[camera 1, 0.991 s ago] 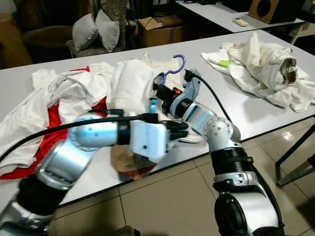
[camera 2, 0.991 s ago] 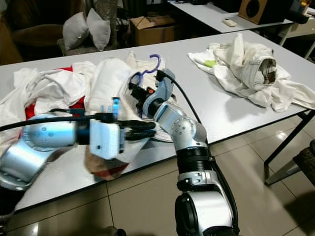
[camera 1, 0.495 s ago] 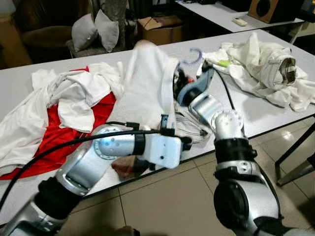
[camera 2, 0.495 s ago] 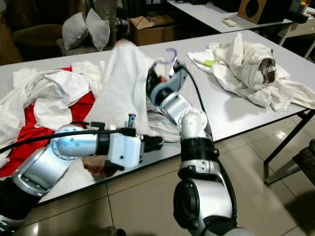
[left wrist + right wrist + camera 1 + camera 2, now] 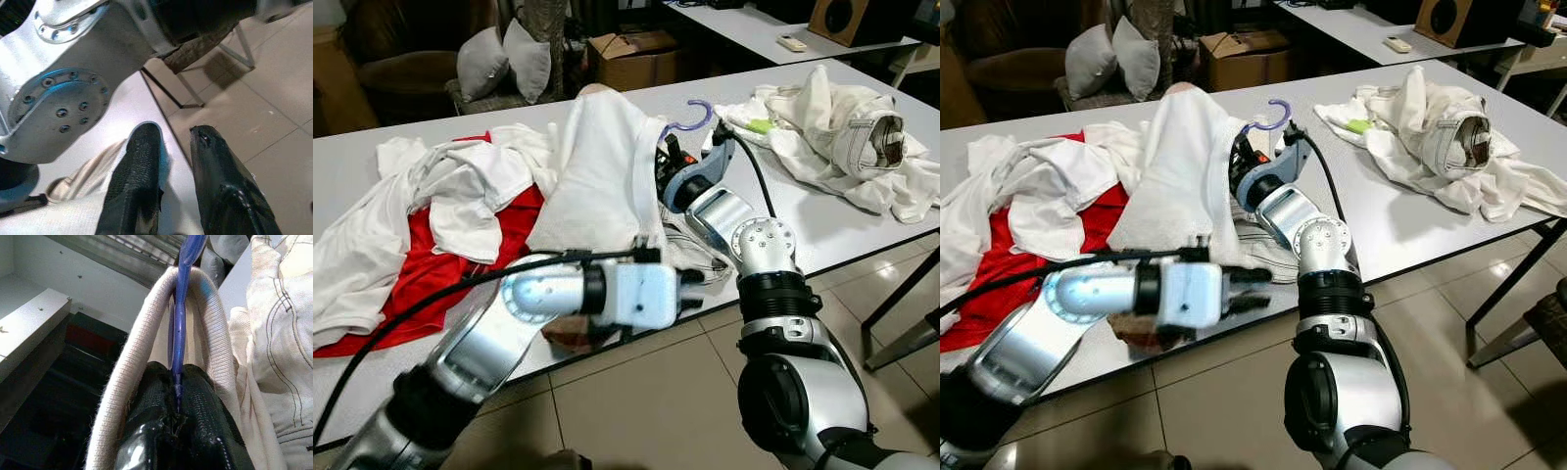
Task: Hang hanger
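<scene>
- At the table's middle, right gripper (image 5: 1246,162) is clenched on the neck of the purple hanger (image 5: 178,323); the right wrist view shows both fingers pinched tight against the plastic, with a knit collar wrapped around the neck.
- Hanger is lifted off the table (image 5: 822,211), hook (image 5: 690,116) pointing up, with a white garment (image 5: 602,166) draped from it down to the tabletop.
- Left gripper (image 5: 1252,290) sits low at the near table edge, fingers (image 5: 134,181) slightly parted, grasping nothing.
- Step, as I read it: pick-up done, carry not begun. Next move needs the left gripper on the white garment to fit it on the hanger, hook kept upright, and the garment lifted free of the pile.
- Risk: garment hem may drag the red cloth (image 5: 421,274) and white clothes (image 5: 460,181) beside it.
- Hidden: no rail in frame, so the target is unknown. Hanger shoulders are buried under fabric. Can't tell whether the garment sits properly on them.
- Second clothes heap (image 5: 842,137) lies well apart, toward the right.
</scene>
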Motion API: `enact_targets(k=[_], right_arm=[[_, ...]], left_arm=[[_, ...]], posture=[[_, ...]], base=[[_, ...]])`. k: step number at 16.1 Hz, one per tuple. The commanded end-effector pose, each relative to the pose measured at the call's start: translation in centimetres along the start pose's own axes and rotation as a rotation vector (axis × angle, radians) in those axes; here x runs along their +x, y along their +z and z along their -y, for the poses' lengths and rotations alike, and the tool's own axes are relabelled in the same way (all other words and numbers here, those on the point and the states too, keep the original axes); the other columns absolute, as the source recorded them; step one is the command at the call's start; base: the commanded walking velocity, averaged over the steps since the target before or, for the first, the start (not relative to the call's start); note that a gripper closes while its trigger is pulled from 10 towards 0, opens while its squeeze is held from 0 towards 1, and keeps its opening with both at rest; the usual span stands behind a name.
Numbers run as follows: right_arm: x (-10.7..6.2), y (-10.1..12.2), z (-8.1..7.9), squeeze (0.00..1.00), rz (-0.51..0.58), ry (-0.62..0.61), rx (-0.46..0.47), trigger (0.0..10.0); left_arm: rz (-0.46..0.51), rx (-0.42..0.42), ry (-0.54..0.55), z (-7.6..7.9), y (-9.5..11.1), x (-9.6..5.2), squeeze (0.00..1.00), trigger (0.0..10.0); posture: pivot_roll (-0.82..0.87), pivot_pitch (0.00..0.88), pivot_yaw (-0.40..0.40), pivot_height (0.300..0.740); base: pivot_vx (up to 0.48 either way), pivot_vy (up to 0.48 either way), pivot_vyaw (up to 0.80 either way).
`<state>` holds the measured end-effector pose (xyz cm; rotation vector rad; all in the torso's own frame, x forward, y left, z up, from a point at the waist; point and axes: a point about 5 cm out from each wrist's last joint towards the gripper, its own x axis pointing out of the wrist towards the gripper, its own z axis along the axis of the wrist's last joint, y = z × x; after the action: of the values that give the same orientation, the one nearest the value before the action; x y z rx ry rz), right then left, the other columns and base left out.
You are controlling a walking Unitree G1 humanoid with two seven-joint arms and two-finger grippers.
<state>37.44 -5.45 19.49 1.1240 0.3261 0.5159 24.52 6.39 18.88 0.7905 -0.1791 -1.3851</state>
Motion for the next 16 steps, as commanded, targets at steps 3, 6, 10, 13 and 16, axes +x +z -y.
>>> enact_targets(k=[3,6,10,13,16], right_arm=[[1.2,-1.0,-2.7,0.0,-0.015,0.093,0.023,10.0],[0.8,-0.4,-2.5,0.0,-0.015,0.112,0.011,10.0],[-0.7,-0.2,-2.6,0.0,-0.073,0.219,-0.047,10.0],[-3.2,-0.3,-1.7,0.0,-0.115,0.287,-0.111,10.0],[-4.4,-0.7,-1.5,0.0,-0.135,0.326,-0.127,10.0]], left_arm=[[0.059,-0.034,-0.032,0.7,0.9,-0.6,1.0,10.0],[0.084,-0.168,-0.02,1.9,0.8,-2.3,1.0,10.0],[0.094,-0.429,0.119,3.5,0.1,-6.0,1.0,10.0],[0.059,-0.651,0.475,4.5,-1.3,-11.6,1.0,10.0],[0.082,-0.705,0.65,4.2,-1.7,-13.2,1.0,10.0]], posture=[[0.03,0.0,0.017,0.74],[0.03,0.0,0.014,0.74],[0.03,0.0,0.01,0.74],[0.03,0.0,-0.005,0.74],[0.04,0.0,-0.007,0.74]], base=[[0.0,0.0,0.0],[0.0,0.0,0.0],[0.0,0.0,0.0],[0.0,0.0,0.0],[0.0,0.0,0.0]])
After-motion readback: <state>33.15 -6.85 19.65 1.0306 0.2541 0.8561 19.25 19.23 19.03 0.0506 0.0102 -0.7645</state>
